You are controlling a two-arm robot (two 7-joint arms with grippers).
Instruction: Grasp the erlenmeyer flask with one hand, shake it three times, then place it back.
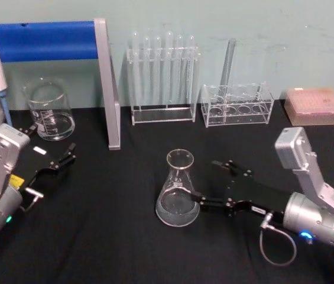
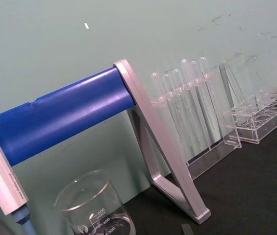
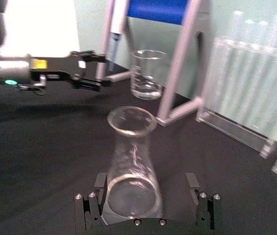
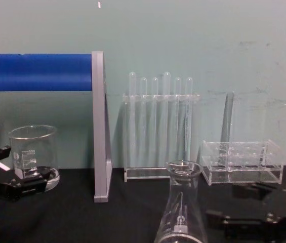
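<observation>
Upright erlenmeyer flask [image 1: 178,190] holds a little clear liquid; right gripper [image 1: 207,184] spreads wide beside it, beaker [image 1: 49,110] well apart

bare cloth [image 1: 113,236] around flask [image 1: 177,192], racks [image 1: 164,83] behind

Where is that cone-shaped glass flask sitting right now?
In the head view, the erlenmeyer flask stands upright on the black table, near its middle, in front of the test tube rack, just left of the open fingers of the right gripper.
</observation>
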